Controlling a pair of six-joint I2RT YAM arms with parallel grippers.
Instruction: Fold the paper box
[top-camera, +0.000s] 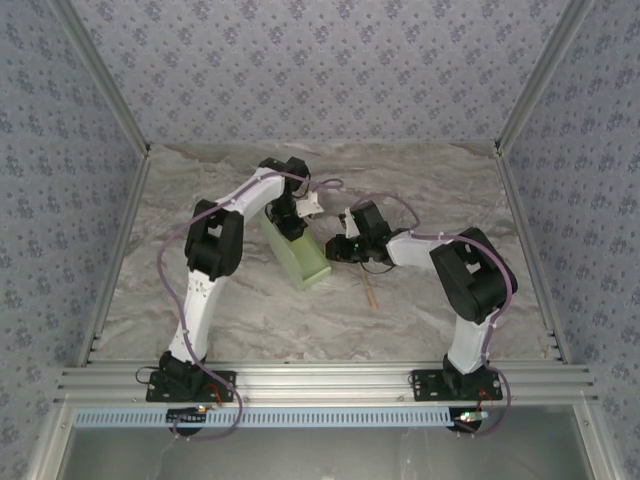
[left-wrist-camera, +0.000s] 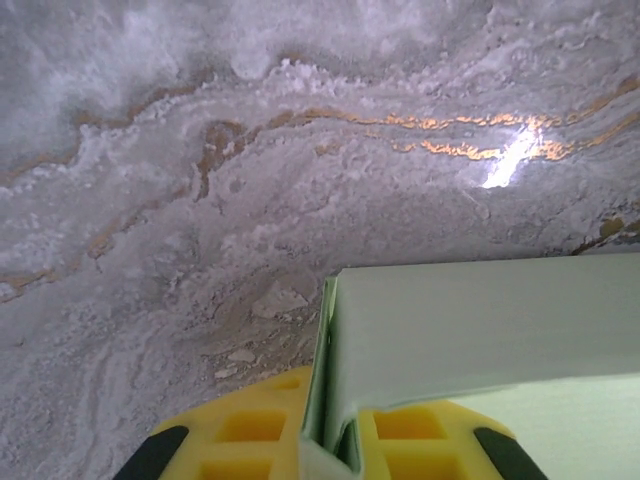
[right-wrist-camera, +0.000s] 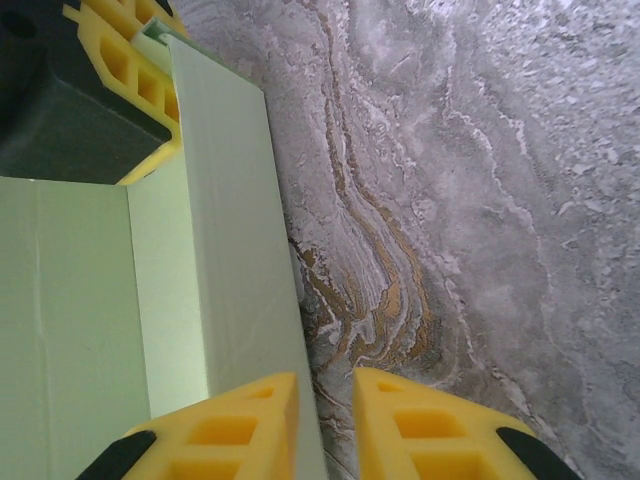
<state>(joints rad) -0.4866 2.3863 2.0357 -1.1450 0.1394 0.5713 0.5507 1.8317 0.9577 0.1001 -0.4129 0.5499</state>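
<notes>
The paper box (top-camera: 300, 259) is a pale green, open-topped rectangular box lying on the marble table, between the two arms. My left gripper (top-camera: 289, 226) is at the box's far end. In the left wrist view the left gripper (left-wrist-camera: 335, 440) is shut on an upright card wall of the paper box (left-wrist-camera: 480, 320). My right gripper (top-camera: 336, 250) is at the box's right side. In the right wrist view the right gripper (right-wrist-camera: 327, 430) is nearly shut, its yellow fingers a little apart. The long side wall of the paper box (right-wrist-camera: 230, 250) runs along its left finger, with bare table in the gap.
A thin tan wooden stick (top-camera: 371, 291) lies on the table just right of the box, in front of the right gripper. The marble-patterned table (top-camera: 250, 320) is walled by patterned panels, with an aluminium rail (top-camera: 320, 380) along the near edge.
</notes>
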